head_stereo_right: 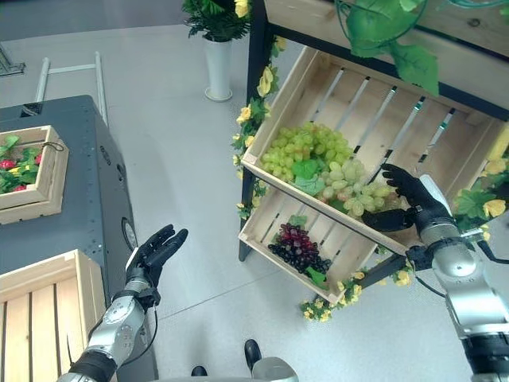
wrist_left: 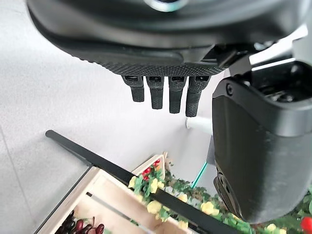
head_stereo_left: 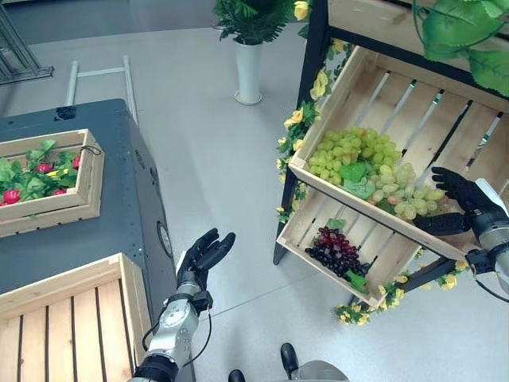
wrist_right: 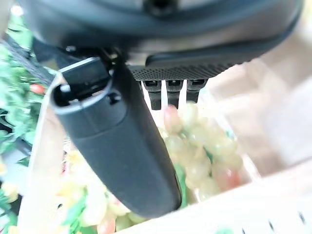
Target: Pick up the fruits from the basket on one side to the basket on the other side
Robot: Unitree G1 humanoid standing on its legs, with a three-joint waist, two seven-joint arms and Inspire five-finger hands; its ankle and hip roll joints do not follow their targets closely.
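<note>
Both hands moving: right hand (head_stereo_right: 413, 195) open over green grapes (head_stereo_left: 358, 163), likely not touching; left hand (head_stereo_left: 203, 259) open; crate (head_stereo_left: 75, 306) empty.

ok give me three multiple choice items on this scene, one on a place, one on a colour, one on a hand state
1. Where are the dark grapes?
A. upper crate
B. lower crate
C. floor

2. What colour are the grapes in the upper crate?
A. green
B. blue
C. orange

3. How is the right hand?
A. shut on a vase
B. shut, holding nothing
C. open, at the green grapes

Key: 1 B, they lie in the lower crate of the shelf. 2 A, the heap is pale green. 3 C, its fingers are straight, reaching into the upper crate by the bunch; the left hand hangs open over the floor.
</note>
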